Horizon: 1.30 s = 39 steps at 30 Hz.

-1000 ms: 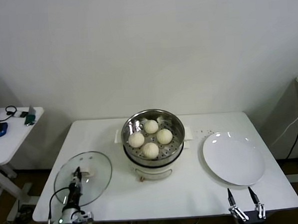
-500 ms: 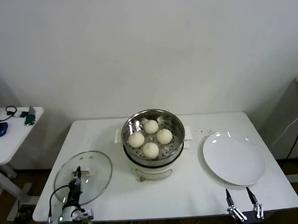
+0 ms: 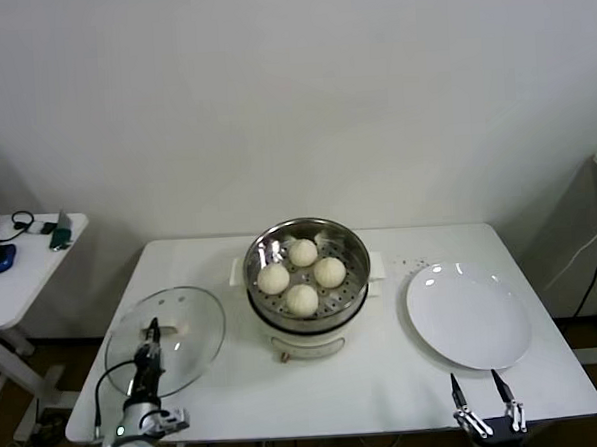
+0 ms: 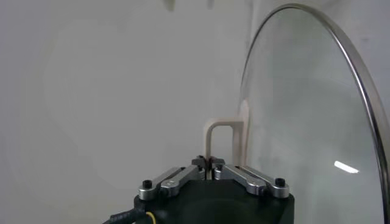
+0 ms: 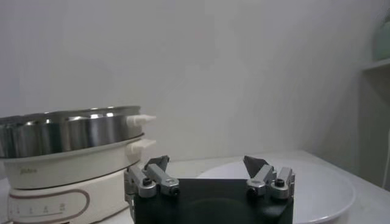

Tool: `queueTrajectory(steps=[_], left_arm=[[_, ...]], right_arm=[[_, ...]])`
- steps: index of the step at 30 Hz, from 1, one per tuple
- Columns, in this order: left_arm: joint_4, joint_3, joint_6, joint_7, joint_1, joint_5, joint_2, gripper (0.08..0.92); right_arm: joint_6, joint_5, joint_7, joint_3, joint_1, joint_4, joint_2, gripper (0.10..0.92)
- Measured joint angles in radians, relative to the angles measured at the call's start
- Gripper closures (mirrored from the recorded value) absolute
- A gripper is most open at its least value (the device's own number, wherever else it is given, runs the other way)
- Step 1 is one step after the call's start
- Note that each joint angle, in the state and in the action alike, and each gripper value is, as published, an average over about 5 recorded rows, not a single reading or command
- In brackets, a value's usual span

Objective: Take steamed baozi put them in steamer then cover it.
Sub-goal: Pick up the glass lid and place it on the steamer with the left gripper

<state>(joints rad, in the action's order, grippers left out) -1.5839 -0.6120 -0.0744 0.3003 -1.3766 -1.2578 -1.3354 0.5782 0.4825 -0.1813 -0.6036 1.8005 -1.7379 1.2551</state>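
Four steamed baozi [image 3: 301, 276] are seen inside the steamer [image 3: 305, 246] at the middle of the white table [image 3: 386, 369]. The cover [image 3: 188, 320] is gripped by its pale handle [image 4: 220, 140] in the closed left gripper [image 4: 209, 162], at the table's front left. The right gripper [image 3: 482, 391] is parked with jaws spread wide at the front edge, near the white plate [image 3: 469, 315]

Left claw [image 4: 210, 162] black housing, silver linkage bars, black screws, yellow and black cables, green light at wrist, right claw [image 5: 208, 164] same build, dark pointed tips
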Motion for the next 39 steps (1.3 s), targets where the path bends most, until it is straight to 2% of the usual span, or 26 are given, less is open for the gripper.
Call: queueTrajectory(steps=[8,24,31,39], left_arm=[[-0.138,0.03,-0.099,-0.066,-0.024,0.055,0.048,0.868],[-0.425,0.144,-0.447,-0.272,0.022,0.172,0.232,0.868],[-0.466,0.267,-0.562,-0.34,0.106,0.159,0.263,0.868],[-0.439,0.438,-0.64,-0.416,0.261,0.102,0.241,0.868]], right_arm=[[-0.002,-0.011,0.005,-0.002,0.001,-0.003,-0.003,0.203],[-0.03,-0.076,0.034,-0.007,-0.019,-0.018,0.017,0.203],[-0.042,-0.106,0.039,-0.003,-0.036,-0.019,0.034,0.203],[-0.046,-0.13,0.042,0.002,-0.052,-0.017,0.049,0.203]])
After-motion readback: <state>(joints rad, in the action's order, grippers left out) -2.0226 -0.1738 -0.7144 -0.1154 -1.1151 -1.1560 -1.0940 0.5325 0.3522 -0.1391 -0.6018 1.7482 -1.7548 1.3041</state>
